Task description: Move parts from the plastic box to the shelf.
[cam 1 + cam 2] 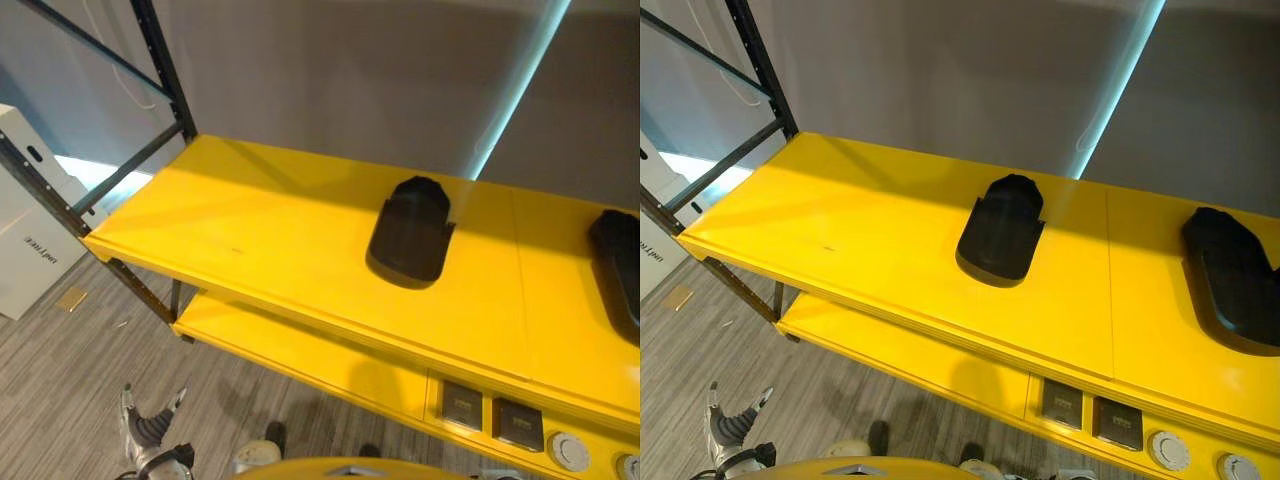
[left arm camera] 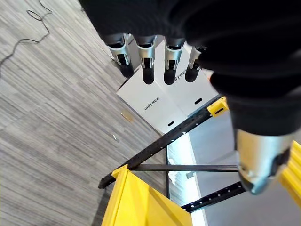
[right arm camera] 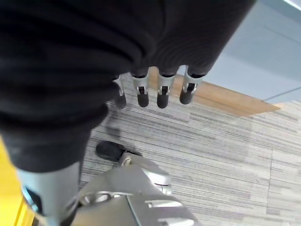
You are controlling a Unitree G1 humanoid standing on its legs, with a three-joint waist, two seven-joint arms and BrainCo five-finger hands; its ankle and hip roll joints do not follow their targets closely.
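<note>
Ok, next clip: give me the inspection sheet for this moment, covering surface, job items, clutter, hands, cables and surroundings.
Surface: yellow shelf, top board mostly bare; lower yellow board beneath it.
Job items: two black moulded parts lie on the top board, one near the middle, one toward the robot's right. Plastic box: nothing seen.
Clutter: small dark square parts and round white parts on the lower board.
Hands: left hand and right hand both open, holding nothing, hanging over the floor.
Cables: a black one on the carpet, a white one hanging by the rack.
Surroundings: white cardboard boxes by the black rack frame; grey carpet; grey wall.
</note>
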